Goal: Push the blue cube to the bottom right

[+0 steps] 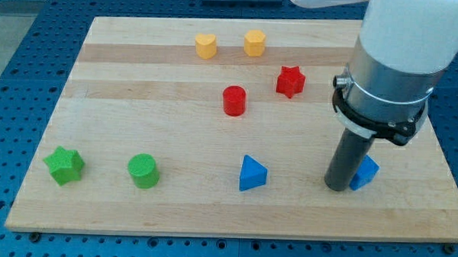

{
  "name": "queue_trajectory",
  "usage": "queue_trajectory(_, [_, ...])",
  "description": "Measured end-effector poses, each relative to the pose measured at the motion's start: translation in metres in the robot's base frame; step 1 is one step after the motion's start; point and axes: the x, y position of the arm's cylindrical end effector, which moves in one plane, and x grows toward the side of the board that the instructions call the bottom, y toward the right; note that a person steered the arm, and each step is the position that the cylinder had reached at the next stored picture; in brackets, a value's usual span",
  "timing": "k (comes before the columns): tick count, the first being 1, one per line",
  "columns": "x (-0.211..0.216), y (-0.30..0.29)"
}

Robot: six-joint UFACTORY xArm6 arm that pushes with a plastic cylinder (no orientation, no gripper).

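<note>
Near the bench's bottom-right corner: blue cube (pixel 366 172), half hidden behind my tip (pixel 336 186), touching its left side, seemingly placed to nudge it rightward. No jaws; nothing gripped. Blue triangular block (pixel 252 174) mid-bottom, green pair bottom-left, well apart.

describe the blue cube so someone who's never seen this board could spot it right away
Start at the wooden board and go to its bottom right part, where the dark rod comes down. The blue cube sits just right of my tip, partly hidden by the rod. The other blue block, a triangle, stands alone further left.
</note>
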Motion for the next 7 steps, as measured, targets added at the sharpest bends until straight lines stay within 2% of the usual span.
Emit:
queue_trajectory(1, [0.0,-0.007])
queue_trajectory(3, [-0.048,-0.007])
queue_trajectory(4, [-0.058,0.007])
queue_trajectory(7, [-0.026,0.03])
